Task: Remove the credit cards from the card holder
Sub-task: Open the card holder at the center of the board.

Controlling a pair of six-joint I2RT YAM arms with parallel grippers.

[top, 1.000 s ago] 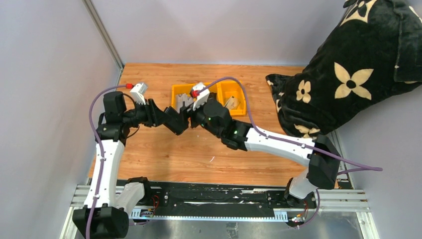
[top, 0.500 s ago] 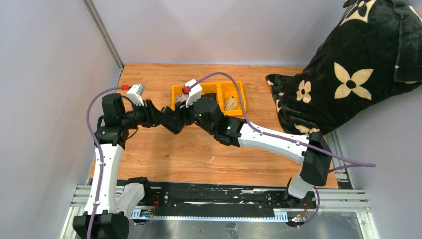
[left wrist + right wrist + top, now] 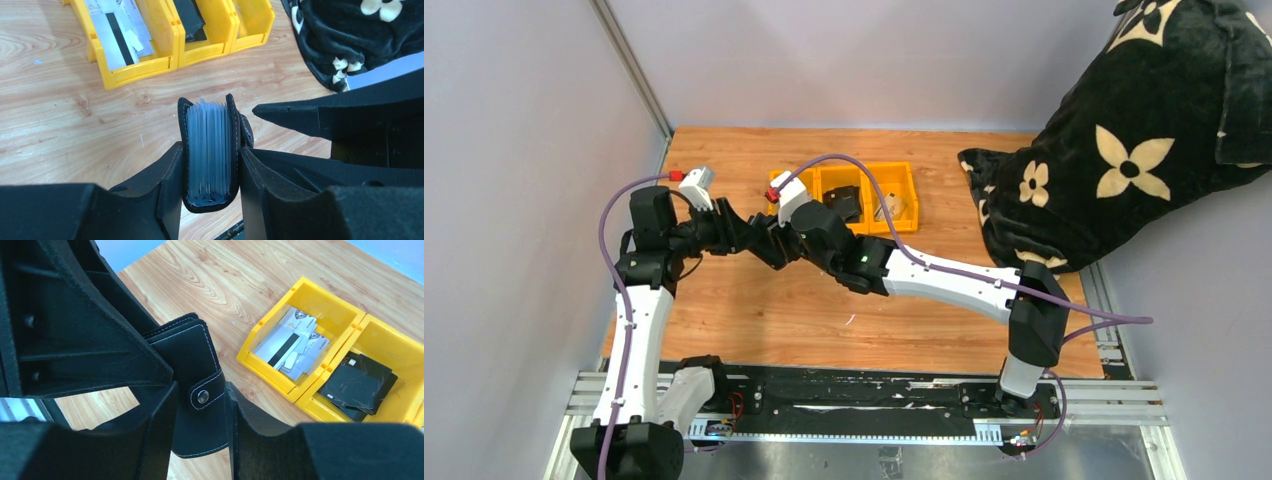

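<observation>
From above, the small black folding card holder [image 3: 209, 155] is hidden where the left hand [image 3: 766, 238] and right hand [image 3: 792, 226] meet, and the right arm covers most of the left compartment of the yellow three-compartment plastic tray [image 3: 913, 200]. The left wrist view shows the holder's sleeves edge-on; cards inside cannot be made out. The tray runs off its top edge.

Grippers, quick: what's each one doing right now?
Left gripper: closed on the card holder.
Right gripper: still closing on the card holder, from its other side.
</observation>
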